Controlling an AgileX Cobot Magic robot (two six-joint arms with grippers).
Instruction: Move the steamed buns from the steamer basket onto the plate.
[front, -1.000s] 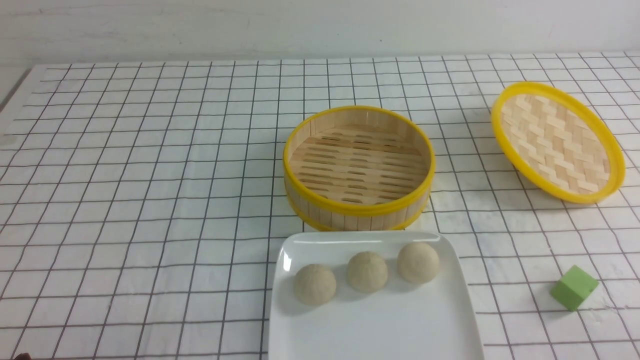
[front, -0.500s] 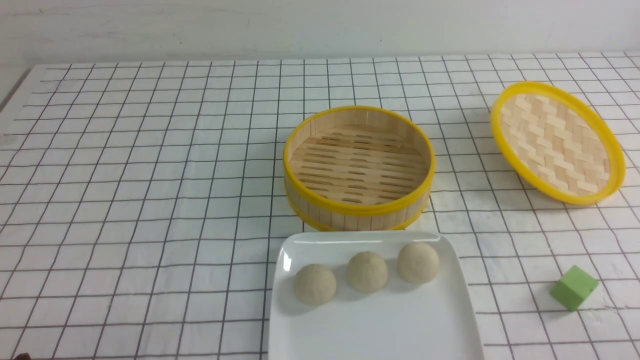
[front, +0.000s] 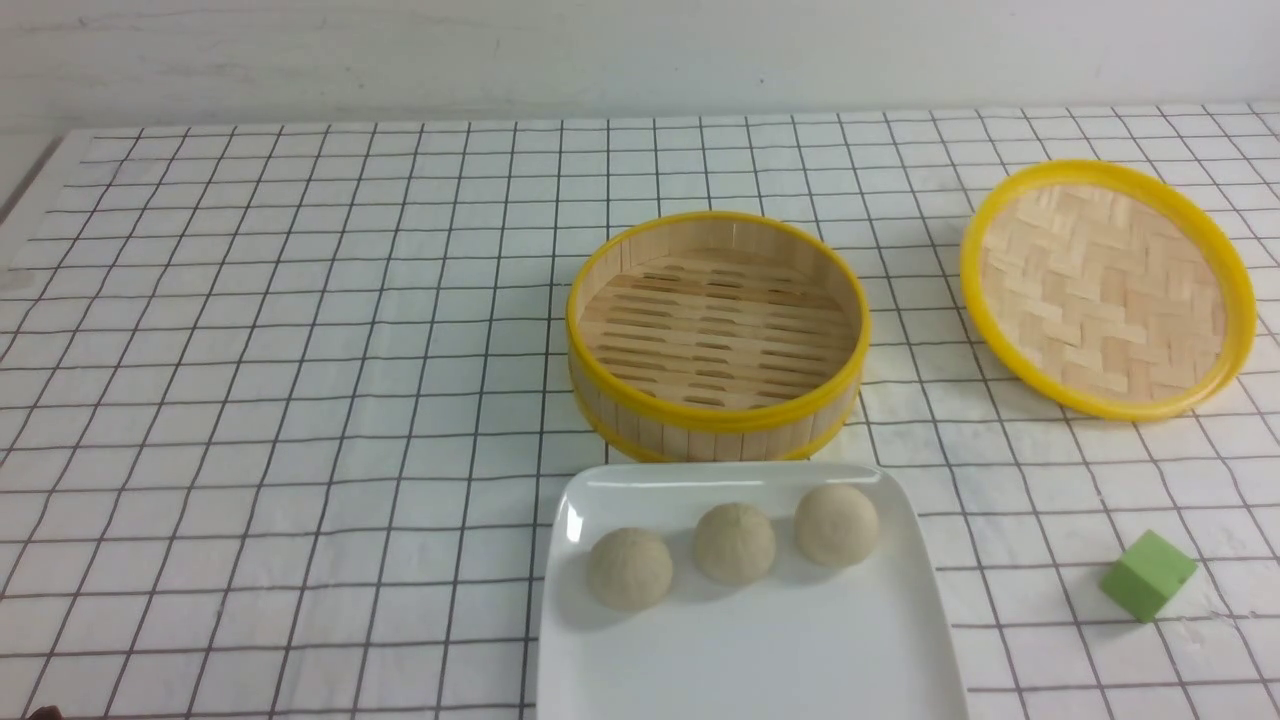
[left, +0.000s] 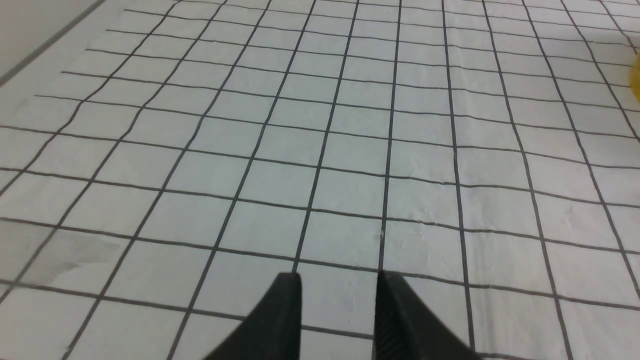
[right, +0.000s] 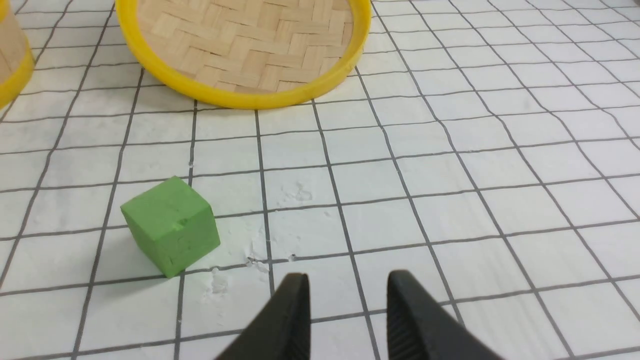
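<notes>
On the left side of the checked tablecloth (front: 300, 350) there is only bare grid. The left gripper (left: 339, 285), seen from its own wrist camera, hangs over that cloth with its two black fingers a narrow gap apart and nothing between them.

Near the middle stands the steamer basket (front: 717, 335), a round bamboo drum with upright slats for a wall, a slatted floor and yellow bands at top and bottom. It sits upright, mouth facing up, and its floor is bare. Just in front of it, nearly touching its lower band, lies the plate (front: 750, 640), glossy white and rounded-square, flat on the cloth and running off the near edge of the front view.

The three steamed buns (front: 735, 543) sit on the far part of the plate. They are matte, off-white, slightly mottled balls, so round that none has a long axis or a facing I can make out. They form a short row that climbs slightly away from the robot as it goes rightward, each close beside the next; I cannot tell whether they touch.

Further right, the woven lid (front: 1108, 287) with a yellow rim lies well apart from the basket, hollow side up and tilted. Nearer the robot a green cube (front: 1148, 575) rests on the cloth. The right gripper (right: 348, 290) hovers just beside that cube, fingers narrowly parted, gripping nothing.
</notes>
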